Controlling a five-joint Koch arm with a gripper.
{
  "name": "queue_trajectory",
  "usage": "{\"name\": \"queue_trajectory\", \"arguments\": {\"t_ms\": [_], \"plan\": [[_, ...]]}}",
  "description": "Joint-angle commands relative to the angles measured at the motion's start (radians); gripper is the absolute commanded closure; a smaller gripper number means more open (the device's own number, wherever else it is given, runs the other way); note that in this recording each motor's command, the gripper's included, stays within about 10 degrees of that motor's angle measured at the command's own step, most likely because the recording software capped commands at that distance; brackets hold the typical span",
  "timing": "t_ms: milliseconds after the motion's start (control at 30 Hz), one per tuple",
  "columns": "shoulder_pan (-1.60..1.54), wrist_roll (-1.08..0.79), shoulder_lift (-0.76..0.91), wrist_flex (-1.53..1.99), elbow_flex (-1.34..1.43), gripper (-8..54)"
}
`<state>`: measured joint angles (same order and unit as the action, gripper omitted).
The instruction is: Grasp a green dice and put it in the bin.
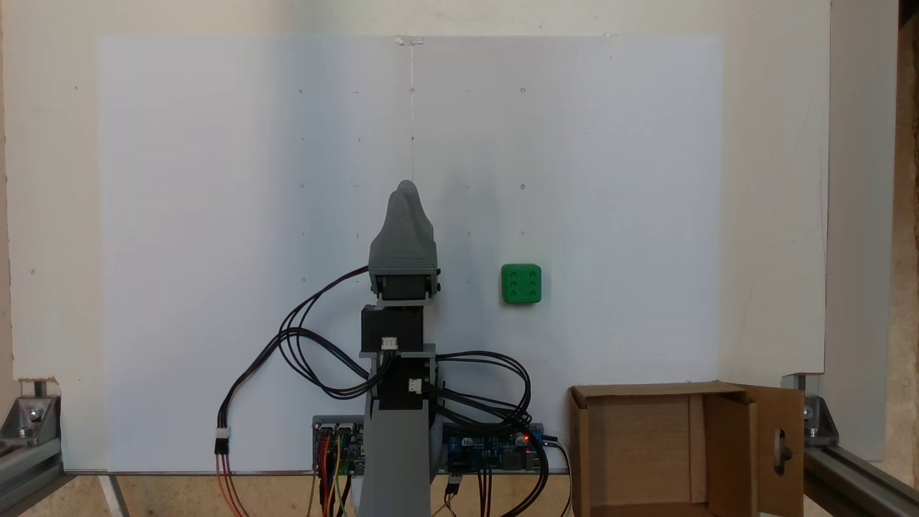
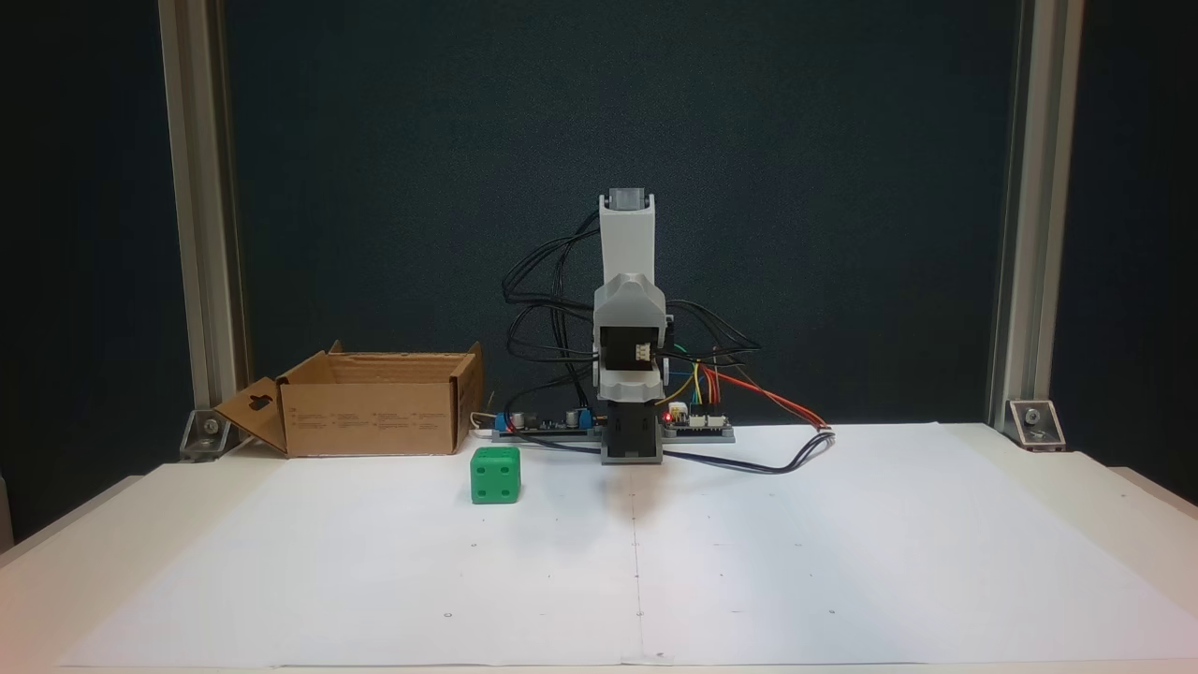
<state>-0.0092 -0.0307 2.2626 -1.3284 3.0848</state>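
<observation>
Status: nothing of the task is done, as far as both fixed views show.

My arm is folded over its base at the rear middle of the desk (image 2: 842,562). My pincer (image 1: 407,188) points out over the white sheet, its grey tips bunched together in the downward-looking fixed view. They look narrow, with no gap I can make out, but the two jaws lie nearly one behind the other there, and from the front the pincer points towards the camera, in front of the rest of the arm. I therefore cannot tell for certain whether it is closed. It holds nothing.

The green dice (image 1: 521,283) rests flat on the white sheet, apart from my pincer and off to its right in the downward-looking view; from the front it appears as the green dice (image 2: 495,475) to the left of my base. Nothing touches it.

The bin (image 1: 761,424) stands at the desk's corner beside my base, open-topped, its flap with the oval cutout folded outward. From the front, the bin (image 2: 374,417) sits behind and to the left of the dice, close but not touching. What shows of its inside looks empty.

Outstanding, in my judgement: reach to the dice, open over it, close on it, lift, swing to the bin, release.
</observation>
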Motion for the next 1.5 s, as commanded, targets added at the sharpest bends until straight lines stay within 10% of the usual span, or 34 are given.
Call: {"name": "queue_trajectory", "arguments": {"t_ms": [0, 933, 1467], "plan": [[-0.002, -0.037, 0.103, -0.021, 0.040, -0.3], [0.000, -0.041, 0.103, 0.038, 0.015, 1.5], [0.055, -0.035, 0.103, 1.040, -0.417, 1.7]]}}
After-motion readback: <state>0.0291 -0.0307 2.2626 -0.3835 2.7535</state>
